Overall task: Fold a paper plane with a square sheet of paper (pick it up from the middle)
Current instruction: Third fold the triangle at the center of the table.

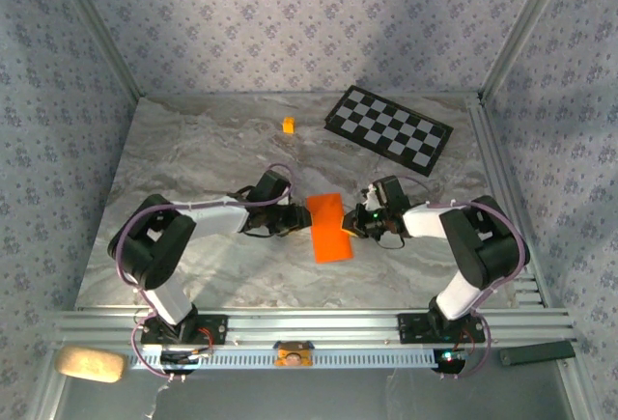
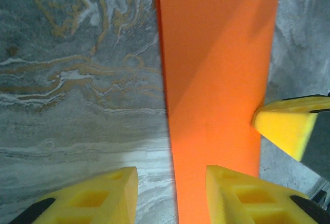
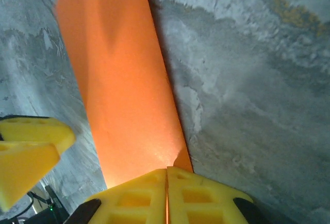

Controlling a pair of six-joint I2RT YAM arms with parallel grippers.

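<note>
The square sheet of paper [image 1: 329, 227] is bright orange and lies folded into a long narrow rectangle on the marble table, between the two arms. My right gripper [image 3: 166, 193] is shut on the near right edge of the paper [image 3: 118, 80], and a thin orange line shows between its pads. My left gripper [image 2: 172, 198] is open, low over the table, and straddles the left long edge of the paper [image 2: 216, 80]. One of its fingers [image 2: 247, 198] is over the sheet and the other over bare marble. The two grippers [image 1: 294, 219] [image 1: 359, 223] face each other across the strip.
A tiny orange-yellow cube [image 1: 288, 125] sits far back near the middle. A black-and-white checkered board [image 1: 388, 127] lies at the back right. Patterned walls enclose the table on three sides. An aluminium rail [image 1: 309, 328] runs along the near edge.
</note>
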